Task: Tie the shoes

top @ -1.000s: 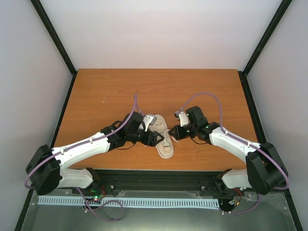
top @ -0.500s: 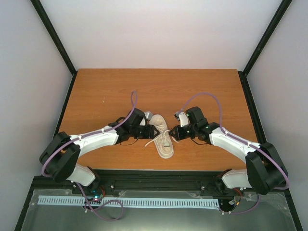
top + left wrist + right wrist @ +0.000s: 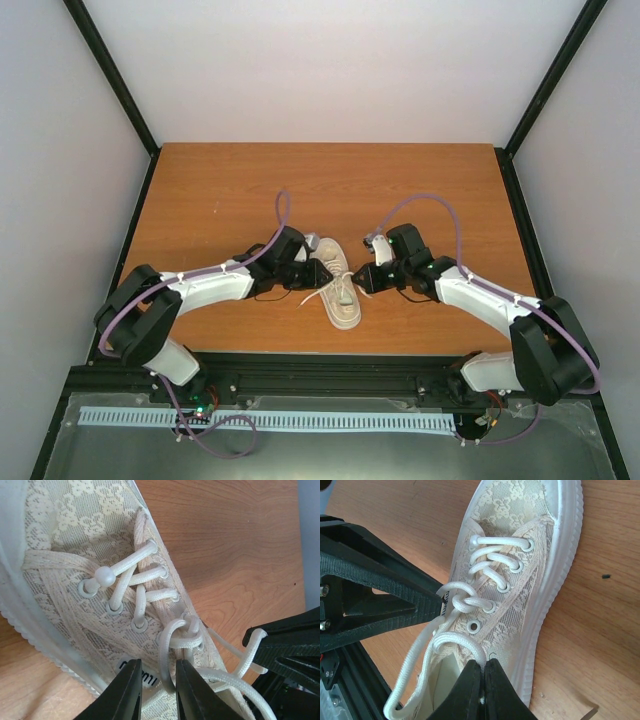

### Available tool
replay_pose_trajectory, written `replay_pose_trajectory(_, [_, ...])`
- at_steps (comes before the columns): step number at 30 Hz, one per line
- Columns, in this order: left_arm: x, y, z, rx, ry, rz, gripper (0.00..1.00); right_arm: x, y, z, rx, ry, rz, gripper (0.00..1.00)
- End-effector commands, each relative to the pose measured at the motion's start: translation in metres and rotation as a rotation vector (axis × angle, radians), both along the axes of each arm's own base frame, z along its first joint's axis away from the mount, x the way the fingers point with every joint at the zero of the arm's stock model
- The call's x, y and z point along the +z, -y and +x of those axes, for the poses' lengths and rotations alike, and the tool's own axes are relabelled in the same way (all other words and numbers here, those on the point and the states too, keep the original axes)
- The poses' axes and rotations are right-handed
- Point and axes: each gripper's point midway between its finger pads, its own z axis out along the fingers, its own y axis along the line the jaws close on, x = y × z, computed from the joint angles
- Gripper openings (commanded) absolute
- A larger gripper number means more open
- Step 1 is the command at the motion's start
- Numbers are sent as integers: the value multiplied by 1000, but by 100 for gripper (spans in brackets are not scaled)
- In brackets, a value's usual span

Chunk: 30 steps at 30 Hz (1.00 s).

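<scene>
A small cream sneaker (image 3: 338,285) with a lace-patterned upper stands on its sole on a brown wooden table (image 3: 200,200). It sits near the middle of the table's near edge, directly between the two robot arms.

The arms reach in from either side, and their black hands meet over the shoe's lacing. Pale round laces (image 3: 497,541) cross through metal eyelets up the front. They are drawn into a loose knot at the upper eyelets, with loops and loose ends spilling past the shoe's opening. One end trails onto the table on the left side.

The left hand (image 3: 157,665) hovers just above the tongue beside the knot. Its two fingers stand a narrow gap apart. A strand of one loop lies in that gap, and neither finger appears to press on it.

The right hand (image 3: 482,667) is at the opposite side of the shoe, over its opening. Its fingers are pressed together, and a curved length of lace runs into the fingertips, where it is pinched. The two hands are close together, with only the knotted part of the lacing between them.
</scene>
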Motion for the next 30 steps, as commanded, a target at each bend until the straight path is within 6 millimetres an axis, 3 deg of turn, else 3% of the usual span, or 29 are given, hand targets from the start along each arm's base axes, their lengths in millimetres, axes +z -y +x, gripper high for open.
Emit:
replay_pose_trajectory(1, [17, 12, 10, -1, 16, -65, 18, 5, 2, 1, 1, 40, -2, 3])
replay_pose_trajectory(7, [22, 12, 11, 4, 35, -79, 1, 10, -3, 9, 11, 65, -7, 3])
replay_pose_trajectory(13, [27, 6, 14, 22, 74, -61, 1, 18, -21, 21, 69, 104, 3, 3])
replay_pose_trajectory(21, [28, 3, 14, 15, 93, -38, 1, 19, -48, 19, 161, 116, 24, 3])
replay_pose_trajectory(30, [32, 1, 16, 15, 129, -39, 1, -1, -58, 10, 206, 63, 12, 3])
